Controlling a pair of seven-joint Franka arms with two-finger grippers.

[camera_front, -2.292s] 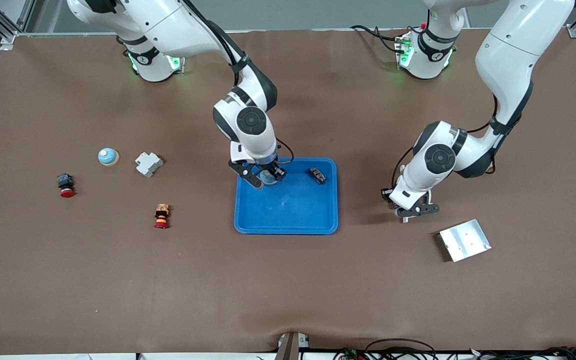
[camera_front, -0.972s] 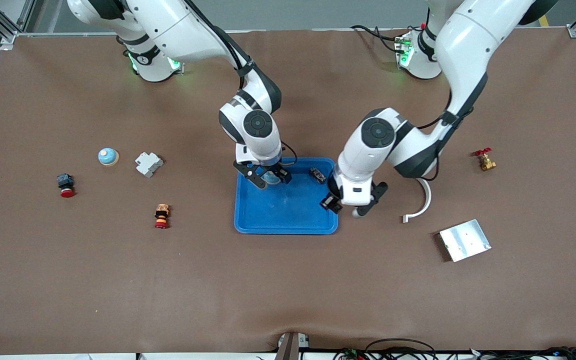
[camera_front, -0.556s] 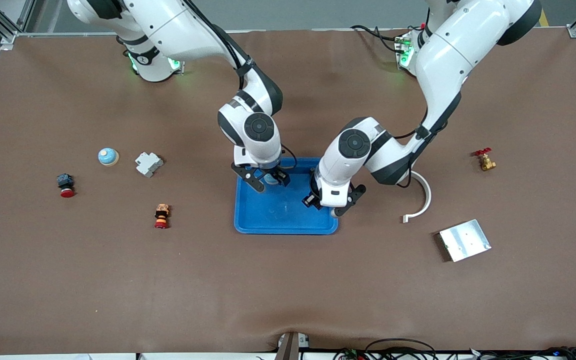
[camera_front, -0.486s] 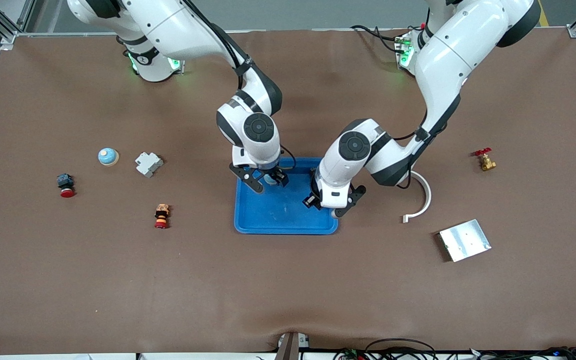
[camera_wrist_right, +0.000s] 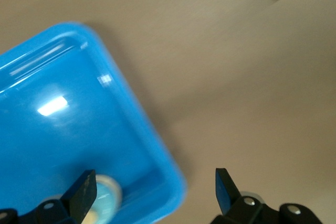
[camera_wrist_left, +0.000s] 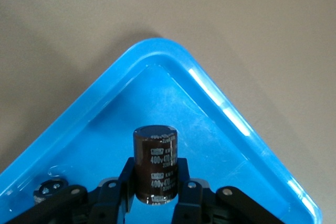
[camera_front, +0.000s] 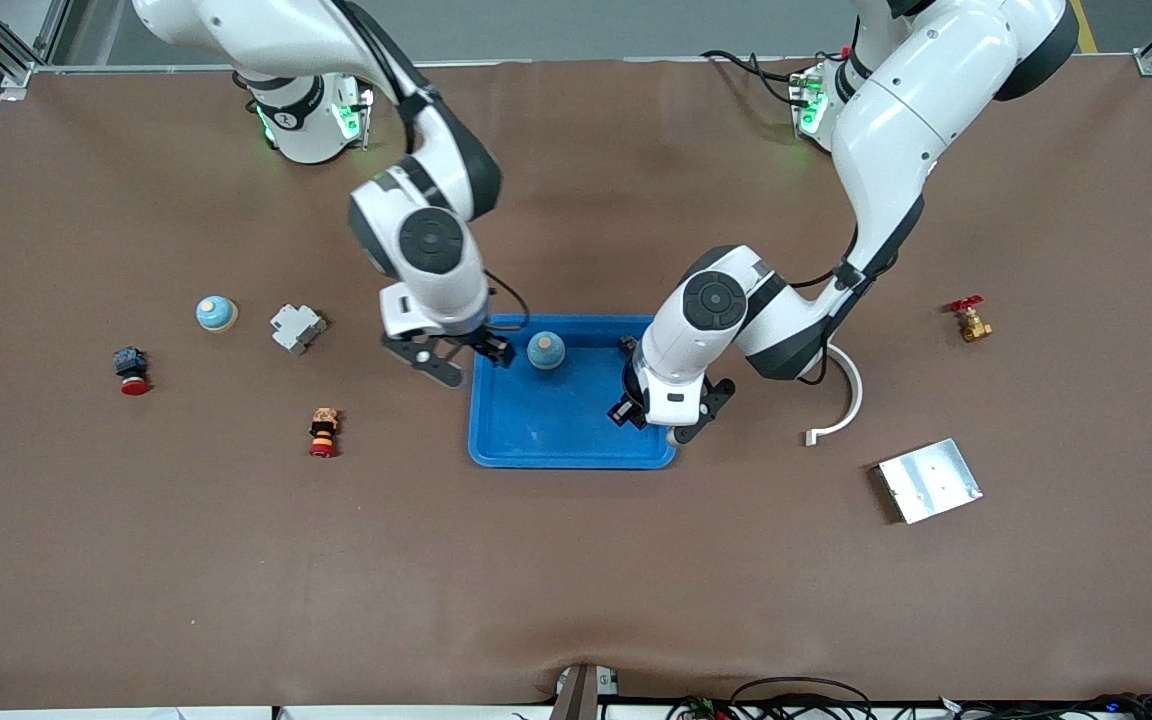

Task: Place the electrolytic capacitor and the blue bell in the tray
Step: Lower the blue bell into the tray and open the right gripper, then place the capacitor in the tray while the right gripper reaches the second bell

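Brown matte worktop [camera_front: 576, 560]. The left hand [camera_wrist_left: 156, 192], clamped on the cylindrical dark capacitor [camera_wrist_left: 154, 162], hangs over the glossy blue tray [camera_front: 576, 452]. The right hand [camera_front: 448, 360] gapes empty over the tray's rim (toward the right arm's end); the domed blue bell [camera_front: 546, 351] sits inside.

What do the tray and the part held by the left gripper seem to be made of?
The tray: probably glossy molded plastic, given its bright highlights and rounded rim. The capacitor in the left gripper: dark brown, shiny printed sleeve, likely plastic film over a can; the can itself is hidden.
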